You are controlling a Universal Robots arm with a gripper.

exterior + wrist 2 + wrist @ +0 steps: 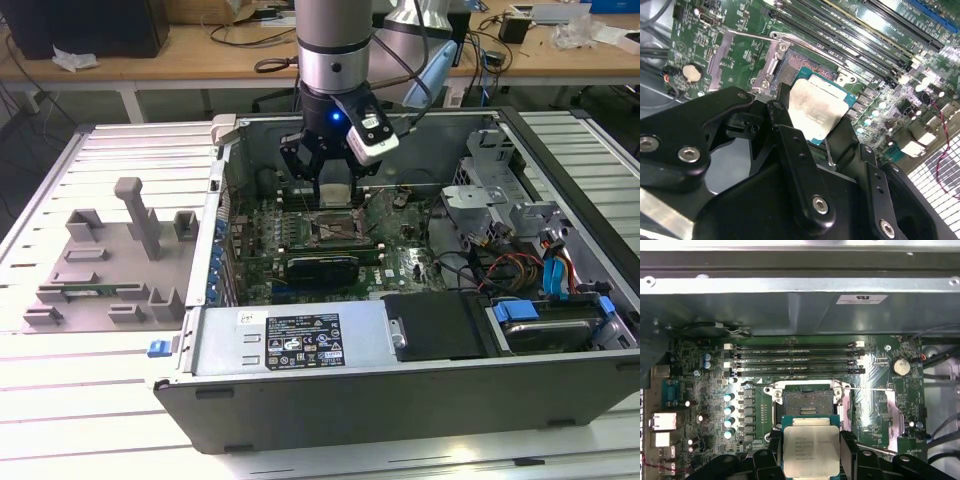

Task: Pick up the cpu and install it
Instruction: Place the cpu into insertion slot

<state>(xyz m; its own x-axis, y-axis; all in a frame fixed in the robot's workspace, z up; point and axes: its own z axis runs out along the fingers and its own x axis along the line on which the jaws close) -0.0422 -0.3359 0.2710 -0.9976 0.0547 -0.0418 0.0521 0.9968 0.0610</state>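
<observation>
Inside the open computer case (300, 345), just above the green motherboard (395, 262): the gripper (335, 192), jaws drawn narrow and clamped on the cpu (336, 195). Held by two opposite edges, a black finger (774, 452) pressed to each side. Silver-grey top plate in plain sight in both wrist views, thin pale-green edge around it (815, 112). Close over the open socket (806, 407), not seated in it; dark contact field of the socket bare beside the chip. Beyond the socket, four black memory slots (797, 357) side by side. Near one corner of the board, a round coin battery (901, 366). Close by the socket in the exterior view, a black graphics card (322, 268). Outside the case, at the exterior view's left, grey holder blocks (110, 265) on the slatted table (80, 400).
</observation>
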